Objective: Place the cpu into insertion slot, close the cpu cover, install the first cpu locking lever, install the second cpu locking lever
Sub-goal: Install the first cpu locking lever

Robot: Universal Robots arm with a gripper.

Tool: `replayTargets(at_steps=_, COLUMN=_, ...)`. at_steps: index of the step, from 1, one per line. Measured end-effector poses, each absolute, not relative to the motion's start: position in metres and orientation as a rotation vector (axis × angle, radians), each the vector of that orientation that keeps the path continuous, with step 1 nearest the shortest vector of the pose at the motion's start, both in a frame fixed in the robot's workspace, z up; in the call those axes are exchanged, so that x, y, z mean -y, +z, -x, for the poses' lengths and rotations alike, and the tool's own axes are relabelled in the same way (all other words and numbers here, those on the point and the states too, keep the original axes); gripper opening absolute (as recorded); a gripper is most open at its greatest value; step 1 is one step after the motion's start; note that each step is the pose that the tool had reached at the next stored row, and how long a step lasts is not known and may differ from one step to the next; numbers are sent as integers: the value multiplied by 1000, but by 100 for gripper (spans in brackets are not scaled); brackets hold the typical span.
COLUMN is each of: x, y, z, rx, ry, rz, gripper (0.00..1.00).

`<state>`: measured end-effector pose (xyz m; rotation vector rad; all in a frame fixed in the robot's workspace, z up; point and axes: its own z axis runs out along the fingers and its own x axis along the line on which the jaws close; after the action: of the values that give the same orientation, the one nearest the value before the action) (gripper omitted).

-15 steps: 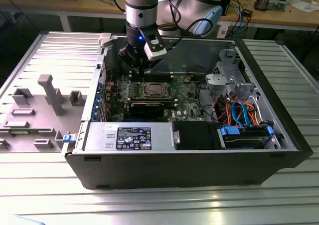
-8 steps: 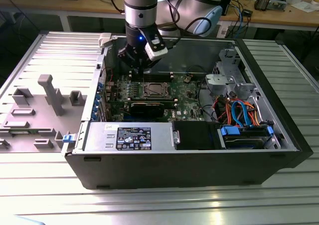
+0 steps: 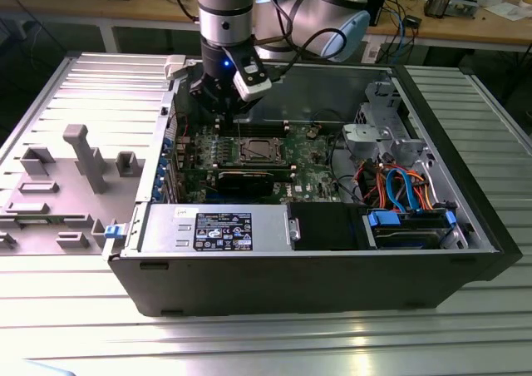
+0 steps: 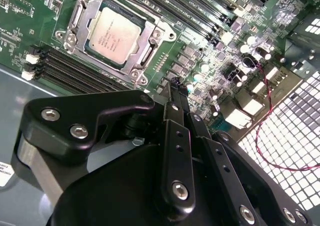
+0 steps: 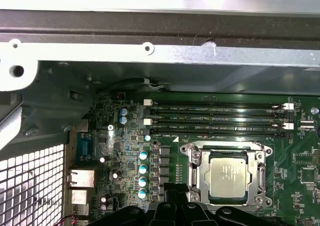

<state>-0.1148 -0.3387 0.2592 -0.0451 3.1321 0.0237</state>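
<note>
The small square cpu (image 4: 112,36) with its silvery-grey top is seen seated in the insertion slot, framed by the thin silvery metal cpu cover (image 4: 146,48). From the black gripper (image 4: 176,88), held shut and empty, it lies toward ten o'clock in the second wrist view, nearby but apart.

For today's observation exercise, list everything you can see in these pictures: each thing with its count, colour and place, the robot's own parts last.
cpu: one, silvery-grey, seated in the insertion slot.
insertion slot: one, silvery border, on the green motherboard.
cpu cover: one, silvery frame, lying closed around the cpu.
memory slots: several, black, beside the slot.
computer case: one, black, open on the table.
cables: a bundle, orange and blue, at the exterior view's right.
grey fixture: one, at the exterior view's left.
claw: one, black, above the board beside the slot.
</note>
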Motion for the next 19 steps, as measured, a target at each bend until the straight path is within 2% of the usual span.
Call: replayTargets(at_steps=19, x=339, y=259, z=116, rx=-3131, ry=24, rz=78, gripper=11)
